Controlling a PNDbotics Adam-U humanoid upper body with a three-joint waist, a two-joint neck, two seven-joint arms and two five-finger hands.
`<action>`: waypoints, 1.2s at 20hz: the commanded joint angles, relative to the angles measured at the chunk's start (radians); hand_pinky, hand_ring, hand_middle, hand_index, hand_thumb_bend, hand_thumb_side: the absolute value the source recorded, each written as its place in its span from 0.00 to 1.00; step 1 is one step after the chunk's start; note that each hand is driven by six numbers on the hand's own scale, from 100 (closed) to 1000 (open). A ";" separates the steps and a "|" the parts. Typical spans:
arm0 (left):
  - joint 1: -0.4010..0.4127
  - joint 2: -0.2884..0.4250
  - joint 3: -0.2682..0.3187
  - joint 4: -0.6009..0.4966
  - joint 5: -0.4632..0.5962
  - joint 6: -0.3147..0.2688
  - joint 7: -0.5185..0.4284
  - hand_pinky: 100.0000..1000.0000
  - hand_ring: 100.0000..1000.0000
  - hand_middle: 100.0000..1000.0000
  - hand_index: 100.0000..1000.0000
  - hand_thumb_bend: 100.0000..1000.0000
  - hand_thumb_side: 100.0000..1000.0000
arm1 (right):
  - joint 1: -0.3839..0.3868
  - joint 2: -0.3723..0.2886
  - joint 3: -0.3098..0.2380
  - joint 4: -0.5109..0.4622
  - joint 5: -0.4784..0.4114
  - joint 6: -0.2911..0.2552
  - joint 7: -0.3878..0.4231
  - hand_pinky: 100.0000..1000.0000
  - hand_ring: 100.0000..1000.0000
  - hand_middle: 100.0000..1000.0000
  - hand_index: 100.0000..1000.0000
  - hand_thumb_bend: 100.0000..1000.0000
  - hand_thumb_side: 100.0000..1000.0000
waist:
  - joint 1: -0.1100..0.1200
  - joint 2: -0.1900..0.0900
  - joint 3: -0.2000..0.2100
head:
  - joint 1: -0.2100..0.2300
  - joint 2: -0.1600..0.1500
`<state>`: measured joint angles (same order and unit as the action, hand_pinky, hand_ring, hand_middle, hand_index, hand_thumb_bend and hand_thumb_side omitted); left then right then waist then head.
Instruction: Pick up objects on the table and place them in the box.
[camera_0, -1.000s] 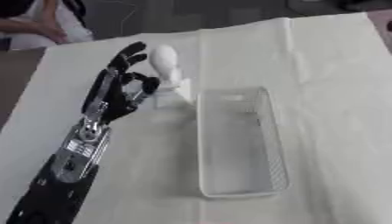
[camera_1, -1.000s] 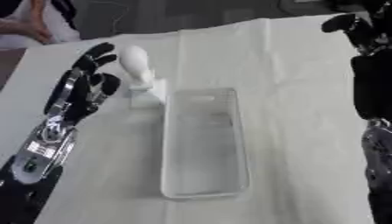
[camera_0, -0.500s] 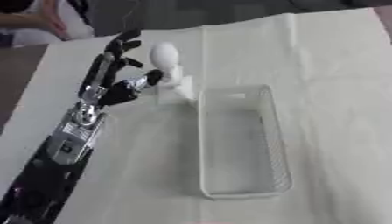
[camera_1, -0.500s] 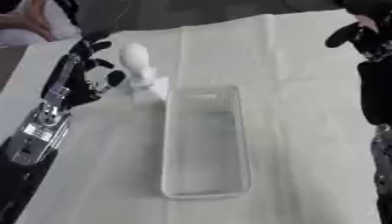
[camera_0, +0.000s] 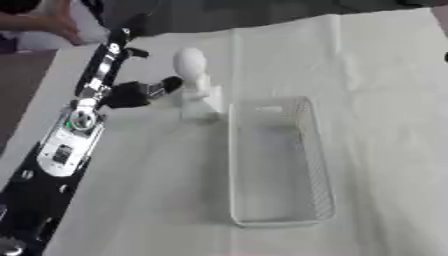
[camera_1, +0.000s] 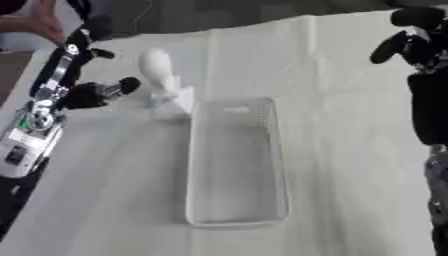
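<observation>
A: Object (camera_0: 194, 80) — white, with a rounded top on a blocky base, standing upper middle of the frame on the table (camera_0: 376, 75), which is covered in pale cloth. It sits just beside the box's (camera_0: 278, 161) upper left corner; touching or not, I cannot tell.

B: And the box?

A: A white, long basket in the centre, running from the middle toward the lower edge. Nothing shows inside it.

B: The left hand (camera_0: 118, 82)?

A: At the upper left, coming up from the lower left corner. Fingers stretched straight toward the top edge, thumb reaching right toward the object's base. It is open and holds nothing; the thumb tip is near the object, contact unclear.

B: The right hand (camera_1: 411, 42)?

A: Upper right in the right eye view, above the table, well apart from the object. Its fingers look curled, with nothing in them.
</observation>
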<state>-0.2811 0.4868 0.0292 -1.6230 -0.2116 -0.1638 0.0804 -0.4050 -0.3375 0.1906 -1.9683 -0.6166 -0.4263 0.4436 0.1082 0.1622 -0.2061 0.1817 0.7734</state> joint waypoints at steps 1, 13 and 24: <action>-0.018 0.013 0.006 0.000 -0.016 -0.007 -0.014 0.71 0.97 0.97 1.00 1.00 0.45 | -0.013 -0.012 -0.005 -0.019 -0.007 -0.002 0.003 0.52 0.72 0.94 0.97 0.00 0.98 | -0.004 -0.008 -0.003 | 0.005 -0.003; -0.044 -0.032 -0.007 0.037 -0.003 -0.019 -0.025 0.67 0.92 0.93 1.00 1.00 0.55 | -0.017 -0.007 -0.007 -0.022 -0.007 0.000 0.006 0.48 0.69 0.92 0.95 0.00 0.94 | -0.008 0.002 -0.007 | 0.009 -0.003; -0.057 -0.074 -0.017 0.069 0.010 -0.024 -0.032 0.67 0.91 0.92 1.00 1.00 0.57 | -0.018 -0.002 -0.005 -0.022 -0.012 0.012 0.009 0.46 0.66 0.91 0.94 0.00 0.91 | -0.004 0.002 -0.009 | 0.008 -0.003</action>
<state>-0.3253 0.4012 0.0108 -1.5458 -0.2092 -0.1851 0.0513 -0.4087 -0.3360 0.1902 -1.9688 -0.6247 -0.4171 0.4518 0.1075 0.1777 -0.2142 0.1851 0.7734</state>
